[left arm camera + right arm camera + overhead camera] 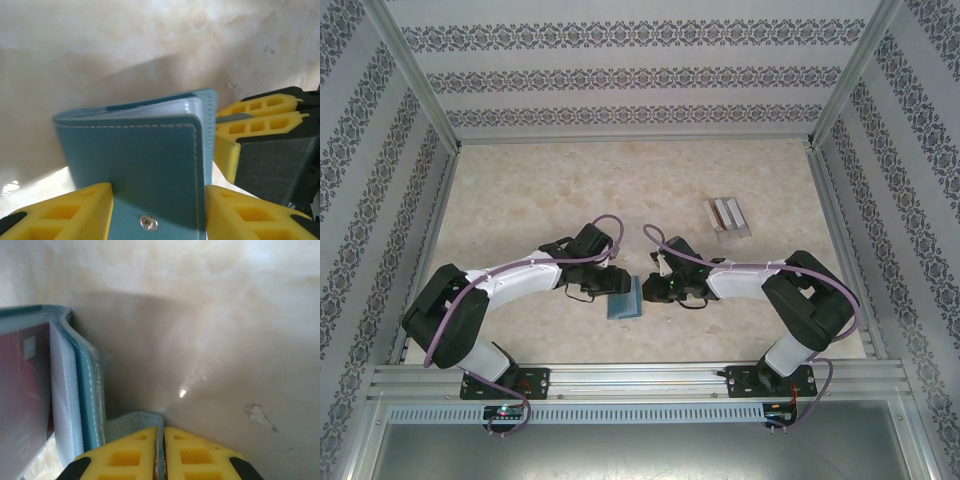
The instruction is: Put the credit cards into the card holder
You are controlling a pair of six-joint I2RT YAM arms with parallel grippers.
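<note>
1. Teal-blue with pale stitching, the card holder [625, 298] sits low in the middle of the overhead frame. It is on the pale marbled worktop [570, 180], between the two arm tips.
2. We see the left jaws clamped on the card holder. In the left wrist view the left pads [75, 212] press against both lower sides of its cover, and the metal snap [148, 223] shows at bottom centre between them.
3. In that view the holder stands partly open, with clear sleeves [150, 107] showing along its top edge.
4. The right jaws are pinched together on a thin teal flap [132, 425] of the holder. In the right wrist view the right pads [195, 455] meet at bottom centre with the flap's edge between them.
5. At the left edge of that view we make out a red credit card [22, 390] with a small pale mark, lying behind a clear sleeve.
6. A pale grey striped flat piece [727, 215] lies right of centre in the overhead frame, well apart from the holder. We cannot tell what it is.
</note>
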